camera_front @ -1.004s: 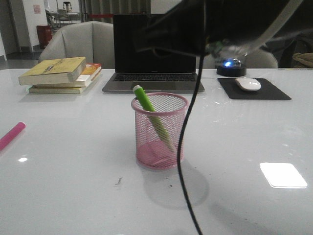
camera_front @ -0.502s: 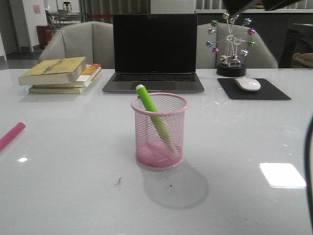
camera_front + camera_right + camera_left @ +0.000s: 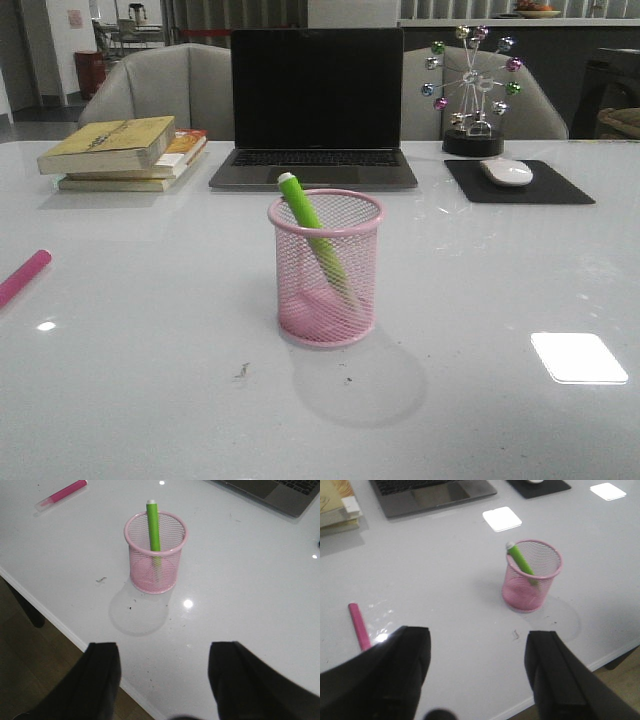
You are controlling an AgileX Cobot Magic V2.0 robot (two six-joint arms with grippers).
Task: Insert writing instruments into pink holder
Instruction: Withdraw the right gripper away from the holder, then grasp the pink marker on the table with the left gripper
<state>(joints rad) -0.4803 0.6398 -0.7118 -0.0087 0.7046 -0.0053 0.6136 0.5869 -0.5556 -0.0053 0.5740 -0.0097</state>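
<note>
The pink mesh holder stands upright mid-table, also seen in the wrist views. A green marker leans inside it, white end up above the rim. The magenta marker lies flat on the table at the far left. My left gripper is open and empty, above the table's near edge. My right gripper is open and empty too, also over the near edge. Neither arm shows in the front view.
Behind the holder sits an open laptop. A stack of books lies back left. A mouse on a black pad and a ball ornament stand back right. The table edge runs near my right fingers.
The right arm and its cable, which crossed the front view above and before the holder, have pulled out of sight. The green marker stays leaning in the holder.
</note>
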